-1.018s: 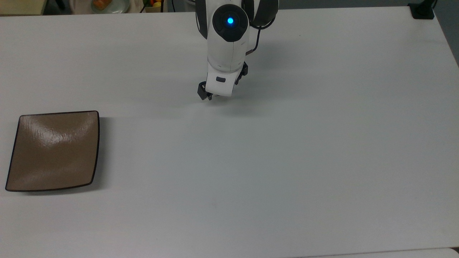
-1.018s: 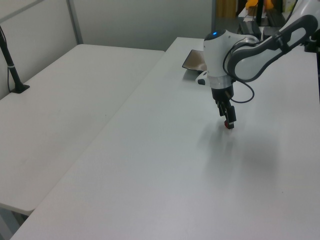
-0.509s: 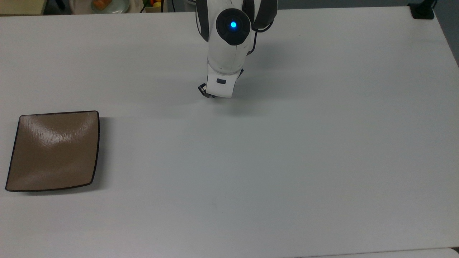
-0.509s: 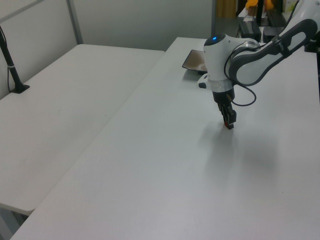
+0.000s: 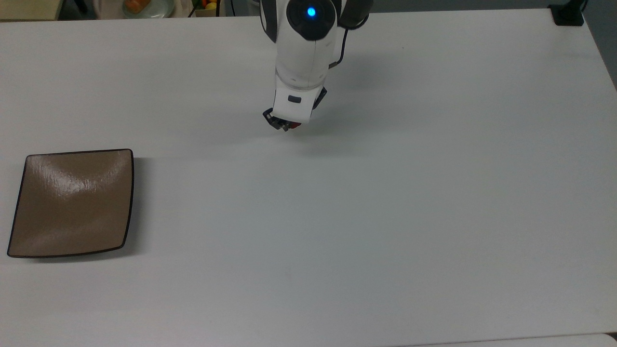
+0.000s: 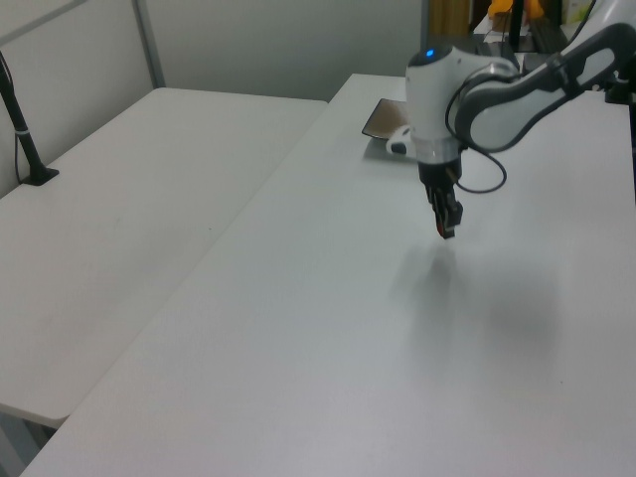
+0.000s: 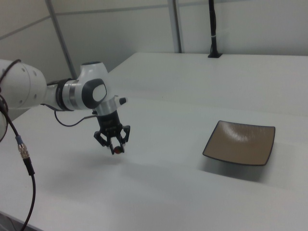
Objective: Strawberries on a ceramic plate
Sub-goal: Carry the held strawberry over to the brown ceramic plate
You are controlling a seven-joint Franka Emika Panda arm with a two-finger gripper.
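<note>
My gripper [image 7: 117,147] hangs a little above the white table, shut on a tiny red strawberry [image 7: 117,151] at its fingertips. In the top view the gripper [image 5: 285,126] sits under the white wrist near the table's far middle, with a sliver of red strawberry [image 5: 295,125] showing beside it. The left view has the gripper [image 6: 444,231] pointing down, lifted off the surface. The square tan-brown ceramic plate [image 5: 72,202] lies bare at the top view's left, far from the gripper. It also shows at the right view's right as the plate [image 7: 240,142] and partly behind the arm as the plate [image 6: 383,121].
The white table [image 5: 385,217] spreads wide around the arm. A black post base [image 5: 568,14] stands at the top view's far right corner. A second white table [image 6: 119,229] adjoins at the left view's left, with a black pole [image 6: 22,129] on it.
The gripper closed on the strawberry at the table and has risen with it, shifting slightly toward the top view's left. The plate has not moved.
</note>
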